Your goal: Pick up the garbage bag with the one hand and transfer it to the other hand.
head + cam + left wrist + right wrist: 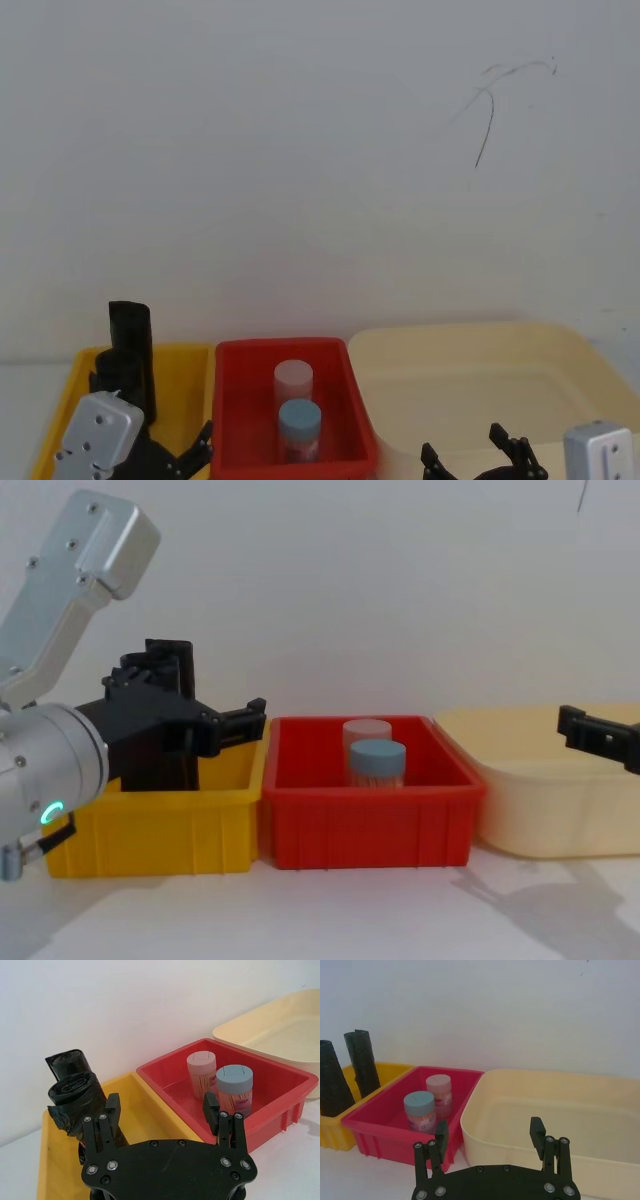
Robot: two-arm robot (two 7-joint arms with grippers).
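Count: we are seeing three bins side by side on the surface [350, 910]: yellow bin [55, 1160], red bin [280, 1110], cream bin [600, 1110]. Two black rolls are standing upright in the yellow bin: the garbage bag [75, 1095] and a second roll [67, 1062] behind it. Two jars are sitting in the red bin, pink-lidded jar [201, 1072] and blue-lidded jar [235, 1087]; we cannot read their labels.

The left gripper [161, 1105] is hovering over the yellow bin, jaws wide and empty, one finger just beside the garbage bag. The right gripper [489, 1127] is hanging at the cream bin, jaws wide, gripping nothing.
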